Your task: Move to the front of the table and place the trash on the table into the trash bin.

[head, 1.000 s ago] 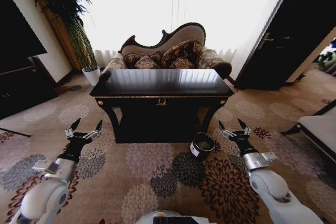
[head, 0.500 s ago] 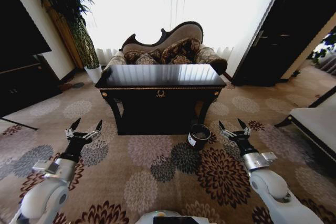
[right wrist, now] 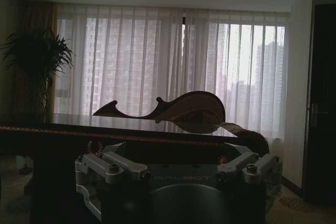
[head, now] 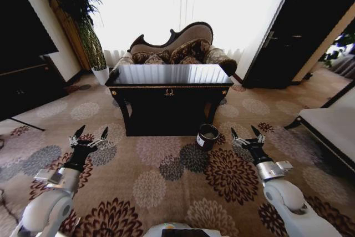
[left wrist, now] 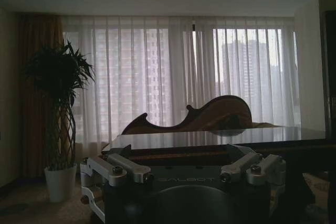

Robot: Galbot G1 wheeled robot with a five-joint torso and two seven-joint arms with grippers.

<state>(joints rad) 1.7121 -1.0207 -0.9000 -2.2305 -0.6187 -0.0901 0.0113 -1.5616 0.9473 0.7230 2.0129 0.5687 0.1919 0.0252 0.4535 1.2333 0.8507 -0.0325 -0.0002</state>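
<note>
The dark glossy table (head: 169,75) with gold trim stands ahead at the centre, and I can make out no trash on its reflecting top. The small round trash bin (head: 208,136) sits on the carpet by the table's front right leg. My left gripper (head: 89,135) is held low at the left, open and holding nothing, well short of the table. My right gripper (head: 247,134) is open too, a little right of the bin. The left wrist view shows the left gripper (left wrist: 184,172) facing the table (left wrist: 220,139). The right wrist view shows the right gripper (right wrist: 178,174) facing the table (right wrist: 105,128).
A curved sofa (head: 177,51) stands behind the table before a bright curtained window. A tall potted plant (head: 83,20) and a black cabinet (head: 25,79) are at the left. A dark door (head: 283,37) and a padded bench (head: 333,129) are at the right. Patterned carpet lies open between me and the table.
The whole head view has shifted, so the camera moved: the table and bin now look smaller and more centred. Both arms keep the same open pose.
</note>
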